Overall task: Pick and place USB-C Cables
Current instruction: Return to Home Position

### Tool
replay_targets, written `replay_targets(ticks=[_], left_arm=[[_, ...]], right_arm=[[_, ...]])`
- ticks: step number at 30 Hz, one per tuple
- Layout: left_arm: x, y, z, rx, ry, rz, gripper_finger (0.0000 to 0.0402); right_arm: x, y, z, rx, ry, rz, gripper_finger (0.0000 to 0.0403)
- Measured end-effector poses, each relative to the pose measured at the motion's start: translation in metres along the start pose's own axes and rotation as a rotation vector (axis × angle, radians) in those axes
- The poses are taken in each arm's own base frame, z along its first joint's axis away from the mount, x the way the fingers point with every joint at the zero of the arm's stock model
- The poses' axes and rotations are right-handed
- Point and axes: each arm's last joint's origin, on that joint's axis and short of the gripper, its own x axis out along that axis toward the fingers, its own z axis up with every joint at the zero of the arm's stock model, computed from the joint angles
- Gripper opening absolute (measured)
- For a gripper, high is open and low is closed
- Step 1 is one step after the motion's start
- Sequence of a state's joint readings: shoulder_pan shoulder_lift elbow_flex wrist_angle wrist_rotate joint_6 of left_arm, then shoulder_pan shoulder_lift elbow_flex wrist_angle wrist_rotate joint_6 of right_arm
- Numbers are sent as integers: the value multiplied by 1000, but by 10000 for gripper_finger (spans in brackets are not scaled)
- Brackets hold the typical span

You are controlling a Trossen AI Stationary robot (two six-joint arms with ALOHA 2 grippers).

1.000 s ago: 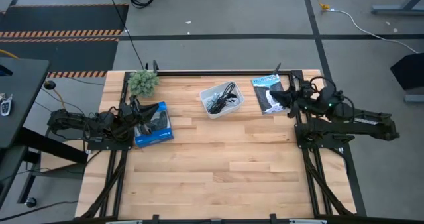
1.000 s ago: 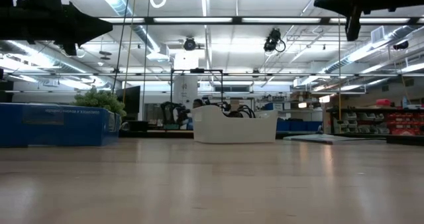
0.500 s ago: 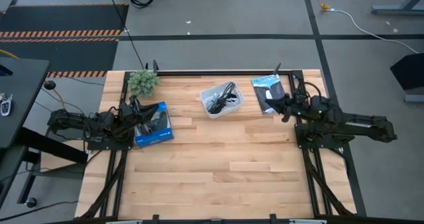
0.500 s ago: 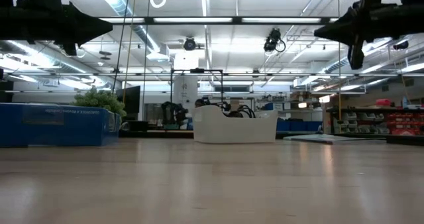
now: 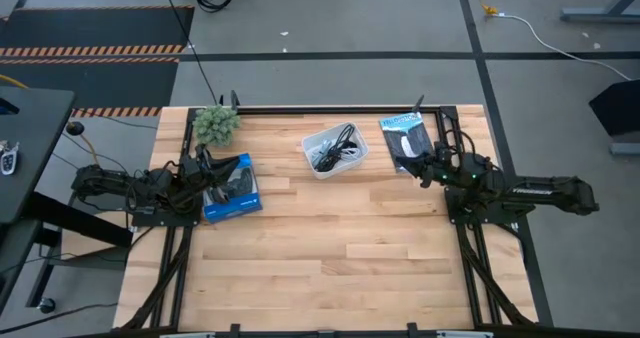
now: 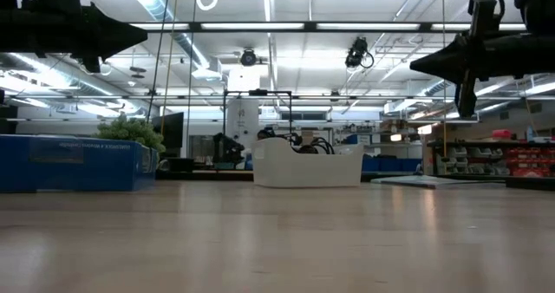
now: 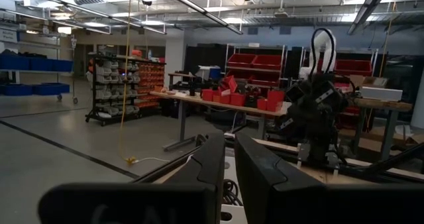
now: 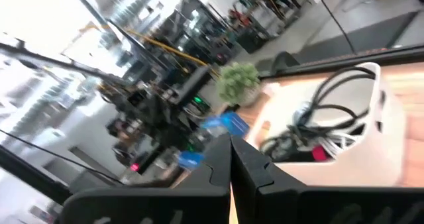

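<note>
At the right edge, my right gripper (image 5: 415, 166) has come down, fingers together, empty; cables (image 5: 338, 143) sit in the tray (image 5: 310, 141).

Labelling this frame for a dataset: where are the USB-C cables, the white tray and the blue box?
USB-C cables (image 5: 338, 145): high view, the black tangle.
white tray (image 6: 308, 168): low view, its front wall.
blue box (image 5: 238, 190): high view, its top face.

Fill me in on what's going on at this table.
Neither arm is holding anything. The USB-C cables lie tangled inside the white tray at the table's far middle. The right gripper hangs shut and empty to the right of the tray. The left gripper waits over the blue box.
</note>
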State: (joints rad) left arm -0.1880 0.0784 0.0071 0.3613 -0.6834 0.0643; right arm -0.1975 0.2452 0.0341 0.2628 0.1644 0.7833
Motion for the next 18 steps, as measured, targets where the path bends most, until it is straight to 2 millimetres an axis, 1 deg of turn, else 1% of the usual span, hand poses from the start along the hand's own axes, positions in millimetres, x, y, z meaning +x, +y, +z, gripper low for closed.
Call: replay_targets(ticks=[3, 8, 14, 18], left_arm=[[0, 0, 0, 0, 0, 0, 43], [0, 0, 0, 0, 0, 0, 43], [0, 0, 0, 0, 0, 0, 43], [0, 0, 0, 1, 0, 0, 43]], right_arm=[[0, -4, -4, 29, -9, 6, 3], [0, -5, -5, 25, -1, -1, 3], [0, -6, -6, -41, 13, -11, 6], [0, -8, -10, -40, 79, -6, 17]])
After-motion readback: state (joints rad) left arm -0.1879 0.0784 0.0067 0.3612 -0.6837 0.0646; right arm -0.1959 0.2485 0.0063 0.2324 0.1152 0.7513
